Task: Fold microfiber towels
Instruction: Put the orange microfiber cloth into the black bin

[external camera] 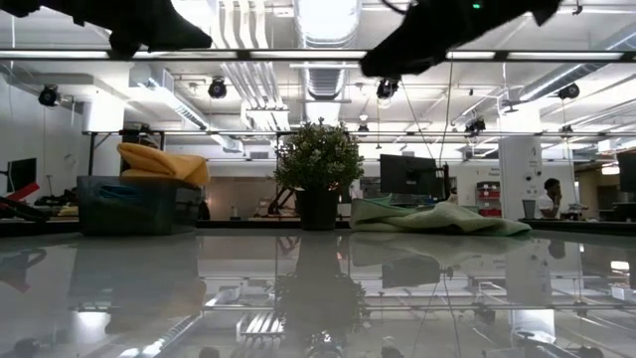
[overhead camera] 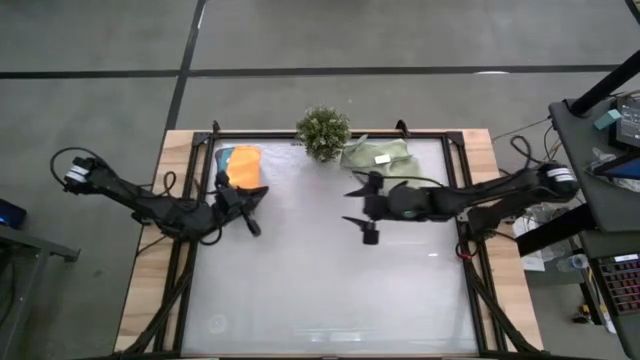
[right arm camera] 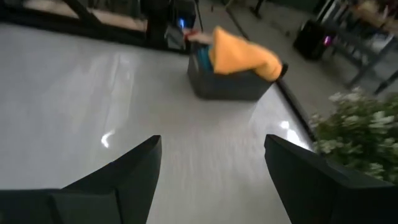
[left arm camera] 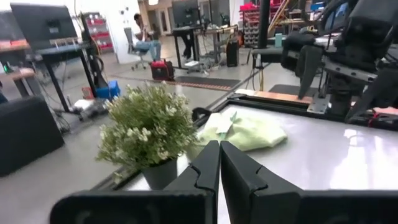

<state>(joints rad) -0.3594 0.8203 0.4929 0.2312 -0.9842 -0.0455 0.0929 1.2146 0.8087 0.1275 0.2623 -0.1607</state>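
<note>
Roughly mid-task by my read: the orange towel (overhead camera: 245,166) sits on top of the dark grey tray (right arm camera: 225,86) at the table's far left, a teal-blue towel (overhead camera: 224,157) edge showing beside it, so some towels look put away. One pale sage-green towel (overhead camera: 377,154) with a small white tag (overhead camera: 382,159) lies loosely bunched at the far edge, just right of the plant (overhead camera: 323,131), not yet folded flat as far as I can judge. Left gripper (overhead camera: 252,208) hangs near the tray with fingers pressed fully together, nothing in them. Right gripper (overhead camera: 361,204) hovers over the bare white table (overhead camera: 330,290) centre, jaws spread wide, empty, close to the green towel but not touching it. Left to do, I'd say: fold that green towel and stack it. Hard to tell: how many towels are in the tray, since the orange one covers the pile and the tray wall hides the rest in the low view; whether a second green towel lies under the visible one; the fold state of anything in the tray. A person is seated in the room far behind the table.
</note>
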